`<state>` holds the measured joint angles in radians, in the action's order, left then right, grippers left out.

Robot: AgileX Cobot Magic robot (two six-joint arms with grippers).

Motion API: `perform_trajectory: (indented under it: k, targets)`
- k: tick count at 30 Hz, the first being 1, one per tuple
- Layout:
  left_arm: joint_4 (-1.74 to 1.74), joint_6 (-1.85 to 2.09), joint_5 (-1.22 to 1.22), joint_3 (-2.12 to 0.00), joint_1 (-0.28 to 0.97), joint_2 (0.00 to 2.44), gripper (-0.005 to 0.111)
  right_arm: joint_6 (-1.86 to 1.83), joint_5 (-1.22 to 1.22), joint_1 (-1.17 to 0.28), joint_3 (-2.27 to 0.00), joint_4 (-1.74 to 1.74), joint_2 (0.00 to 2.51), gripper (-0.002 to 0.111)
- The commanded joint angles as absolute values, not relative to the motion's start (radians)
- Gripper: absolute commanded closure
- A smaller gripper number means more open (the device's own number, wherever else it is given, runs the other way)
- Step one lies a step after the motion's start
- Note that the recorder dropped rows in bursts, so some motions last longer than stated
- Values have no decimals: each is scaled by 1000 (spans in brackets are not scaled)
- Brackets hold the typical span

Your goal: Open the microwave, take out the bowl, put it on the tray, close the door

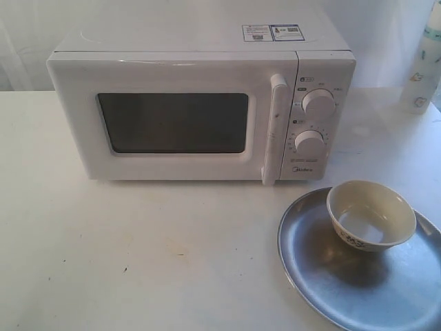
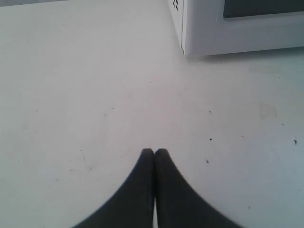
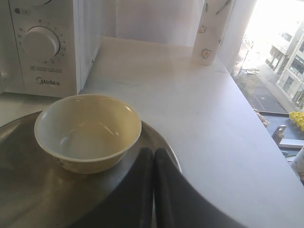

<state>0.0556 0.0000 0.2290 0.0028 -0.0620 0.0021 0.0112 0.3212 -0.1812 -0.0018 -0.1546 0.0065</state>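
Observation:
The white microwave (image 1: 200, 103) stands at the back of the table, and its door (image 1: 172, 121) with the dark window and vertical bar handle (image 1: 273, 127) is closed. The cream bowl (image 1: 371, 214) sits upright and empty on the silver tray (image 1: 324, 276) at the front right. Neither arm shows in the exterior view. My left gripper (image 2: 154, 152) is shut over bare table, with the microwave's lower corner (image 2: 190, 42) ahead. My right gripper (image 3: 153, 152) is shut over the tray (image 3: 28, 190), just beside the bowl (image 3: 88, 130) and holding nothing.
A tall white patterned bottle (image 1: 424, 62) stands at the back right, also seen near the table's far edge as the bottle (image 3: 211, 31). The table's right edge (image 3: 266, 142) drops off toward a window. Bare white tabletop (image 1: 138, 255) stretches in front of the microwave.

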Motion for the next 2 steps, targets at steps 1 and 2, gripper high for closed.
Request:
perform_trajectory:
  k: [1, 2]
  targets:
    - [62, 0, 232, 0, -57, 0, 107, 0, 312, -179, 0, -149, 0, 108]
    - [62, 0, 232, 0, -57, 0, 107, 0, 312, -179, 0, -149, 0, 108]
